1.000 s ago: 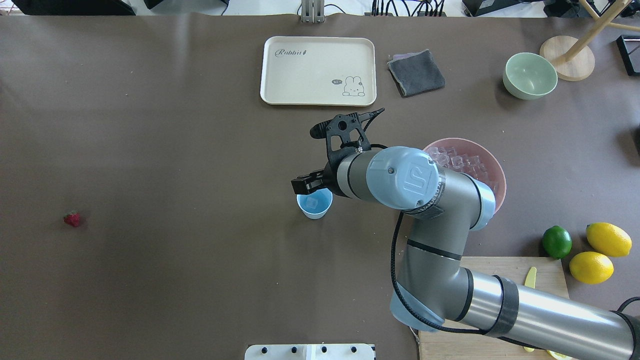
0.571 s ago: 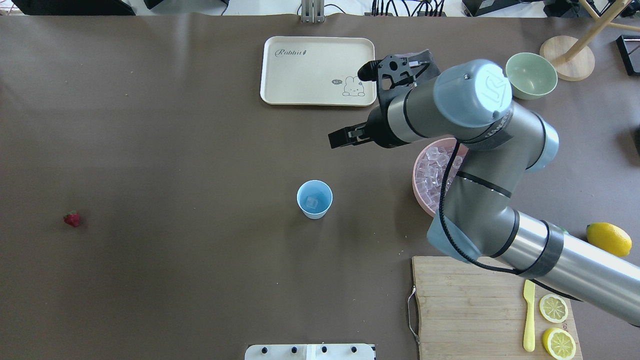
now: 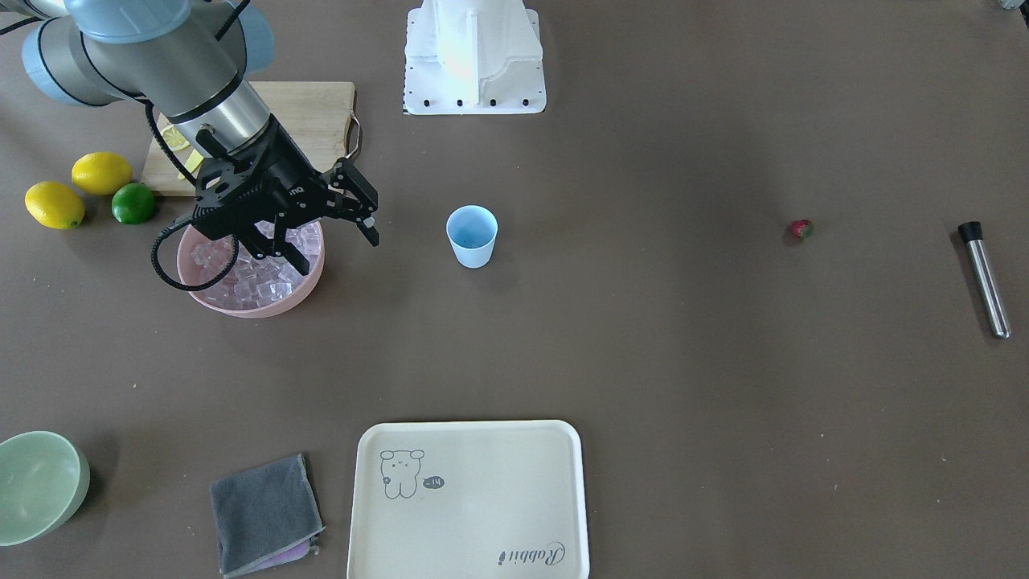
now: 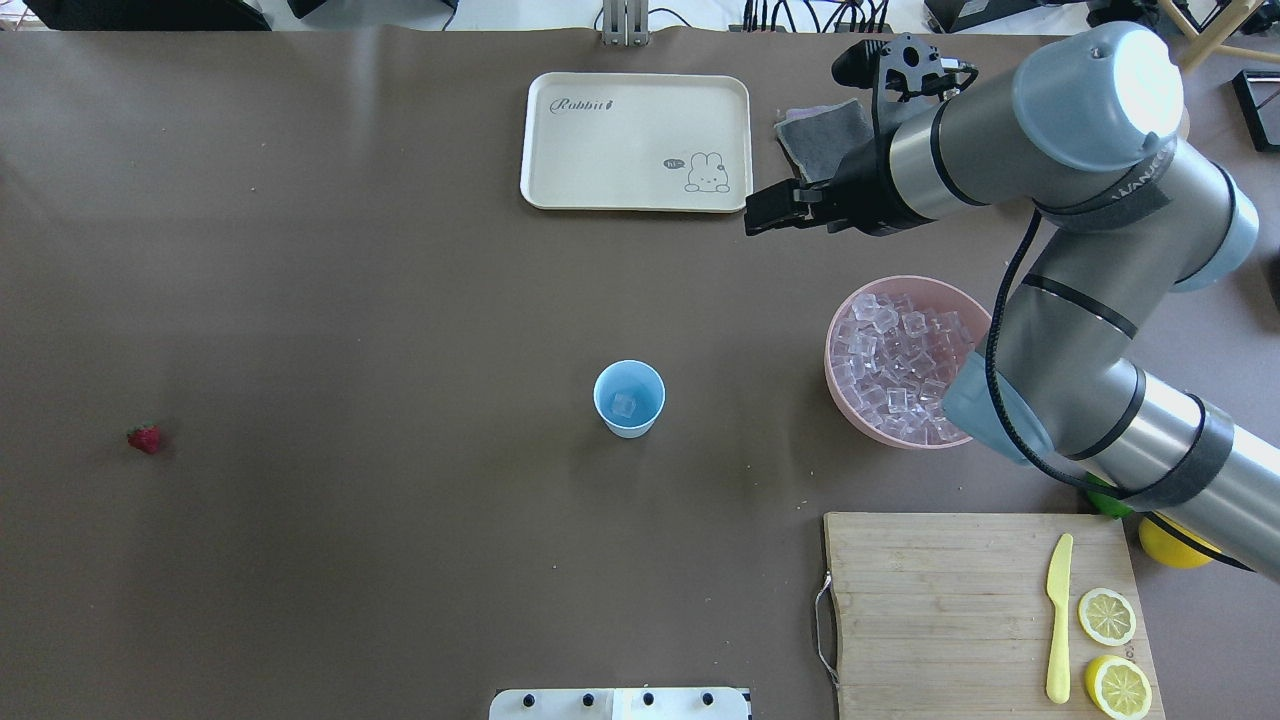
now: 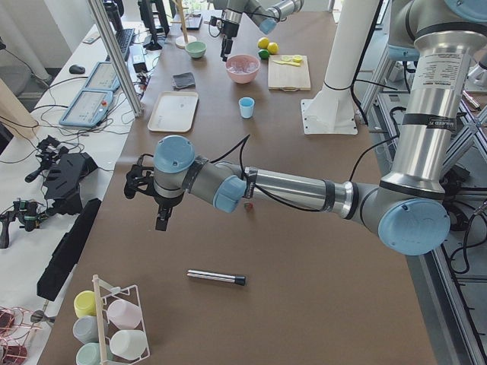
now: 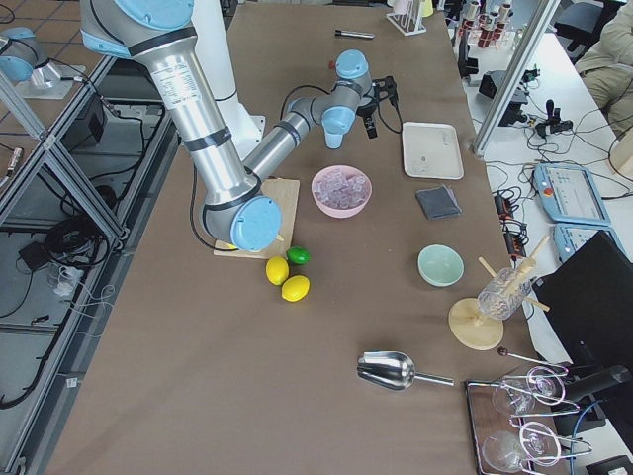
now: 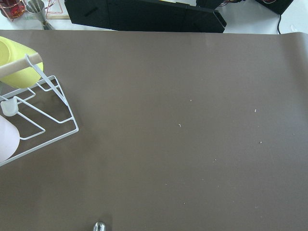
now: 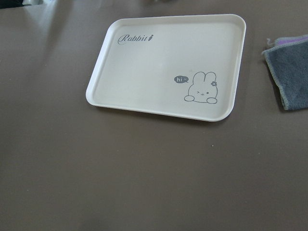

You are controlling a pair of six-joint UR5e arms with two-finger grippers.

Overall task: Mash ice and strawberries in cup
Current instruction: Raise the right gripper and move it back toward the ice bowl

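The light-blue cup (image 4: 629,398) stands upright mid-table with one clear ice cube (image 4: 624,404) in it; it also shows in the front view (image 3: 472,235). More ice (image 4: 898,358) fills the pink bowl (image 4: 838,400) to its right. My right gripper (image 4: 765,215) hangs open and empty beyond the bowl's far-left rim, near the tray; in the front view its fingers (image 3: 370,232) are spread. The strawberry (image 4: 144,438) lies alone far left. My left gripper (image 5: 162,219) shows only in the exterior left view, near the table's left end, and I cannot tell its state.
A cream tray (image 4: 636,140) and a grey cloth (image 4: 820,140) lie at the back. A cutting board (image 4: 930,610) with knife and lemon halves sits front right. A metal muddler (image 3: 985,277) lies beyond the strawberry. A green bowl (image 3: 36,482) and a cup rack (image 7: 33,120) stand at the table's ends.
My right gripper has left the spot over the cup and swung back and to the right, past the pink bowl's far side. The cup and its ice cube stayed put.
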